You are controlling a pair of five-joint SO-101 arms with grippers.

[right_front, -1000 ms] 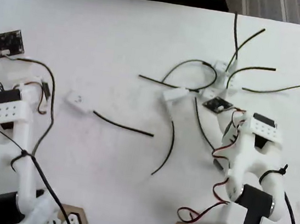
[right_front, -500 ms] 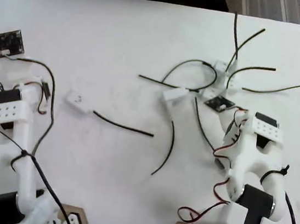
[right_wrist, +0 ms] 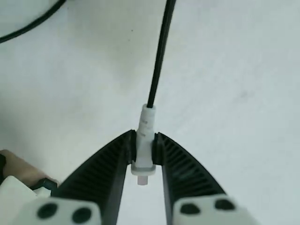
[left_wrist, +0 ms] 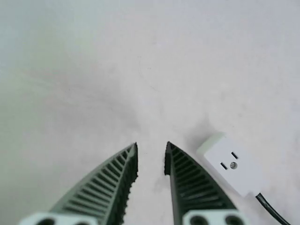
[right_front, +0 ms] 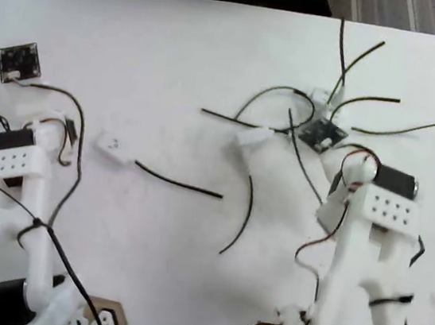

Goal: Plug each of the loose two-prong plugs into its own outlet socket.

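Observation:
My right gripper [right_wrist: 144, 138] is shut on a small white two-prong plug [right_wrist: 143, 152], whose black cable [right_wrist: 159, 51] runs straight away from the fingers. In the high view that cable [right_front: 306, 162] leads from the right arm [right_front: 384, 208] toward the tangle at the back. A white outlet socket [left_wrist: 232, 164] with a black lead lies on the table just beside one finger of my left gripper [left_wrist: 150, 154], which is open by a narrow gap and holds nothing. The high view shows this socket [right_front: 111, 145] to the right of the left arm [right_front: 11, 159].
A white connector block [right_front: 255, 135] and another [right_front: 320, 96] lie at the back right among several loose black cables [right_front: 248, 207]. One long lead [right_front: 179, 183] runs right from the socket. The table is white.
The right arm has stretched out and its wrist has shifted, dragging the held plug's cable farther toward the back. The left arm's wrist camera has edged slightly to the right.

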